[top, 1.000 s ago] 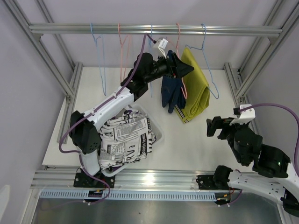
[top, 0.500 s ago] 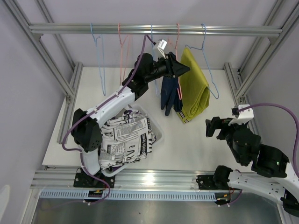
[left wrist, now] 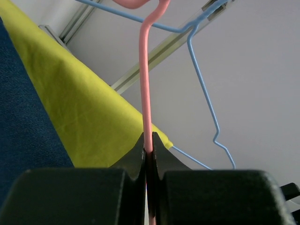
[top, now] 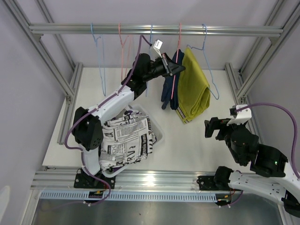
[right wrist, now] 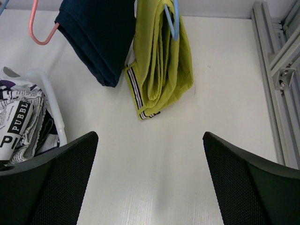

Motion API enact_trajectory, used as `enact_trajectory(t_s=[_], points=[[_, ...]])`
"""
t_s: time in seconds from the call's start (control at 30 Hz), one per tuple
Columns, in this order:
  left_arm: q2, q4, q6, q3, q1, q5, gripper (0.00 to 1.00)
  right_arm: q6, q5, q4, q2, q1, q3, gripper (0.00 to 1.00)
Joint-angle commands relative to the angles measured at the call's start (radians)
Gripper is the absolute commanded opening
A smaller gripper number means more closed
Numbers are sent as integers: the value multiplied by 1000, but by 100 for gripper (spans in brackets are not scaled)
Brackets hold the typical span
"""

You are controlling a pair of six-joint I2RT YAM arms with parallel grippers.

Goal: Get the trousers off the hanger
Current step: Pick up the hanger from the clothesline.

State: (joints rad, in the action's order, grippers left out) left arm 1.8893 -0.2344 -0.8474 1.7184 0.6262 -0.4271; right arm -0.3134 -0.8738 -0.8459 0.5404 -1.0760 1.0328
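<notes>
The left end effector [left wrist: 148, 141] is pinched tight on the pink hanger [left wrist: 146, 79] wire, likely to steady or tip it so the navy trousers [top: 167, 91], draped just beneath its fingertips, can slide free. The right end effector [right wrist: 147, 140] waits wide open and empty above the table [right wrist: 154, 187]. A second earlier the navy pair hung lower, already against the mustard trousers [top: 194, 91].

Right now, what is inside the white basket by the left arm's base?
On top lie the white trousers with black print, filling the basket. A purple scrap shows at the rim in the right wrist view. Anything deeper is covered.
</notes>
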Motion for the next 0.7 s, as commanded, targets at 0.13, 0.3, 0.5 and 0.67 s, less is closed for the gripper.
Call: enact_trajectory(t_s=[0.13, 0.3, 0.5, 0.67], points=[[-76, -154, -16, 87, 18, -75, 1, -15, 7, 34, -7, 2, 1, 98], [-114, -154, -21, 112, 20, -62, 1, -30, 24, 28, -16, 1, 1, 97], [-163, -103, 1, 130, 20, -50, 0, -53, 41, 15, -46, 1, -2, 95], [-237, -97, -4, 81, 21, -61, 0, -46, 52, 15, -54, 2, 0, 94]])
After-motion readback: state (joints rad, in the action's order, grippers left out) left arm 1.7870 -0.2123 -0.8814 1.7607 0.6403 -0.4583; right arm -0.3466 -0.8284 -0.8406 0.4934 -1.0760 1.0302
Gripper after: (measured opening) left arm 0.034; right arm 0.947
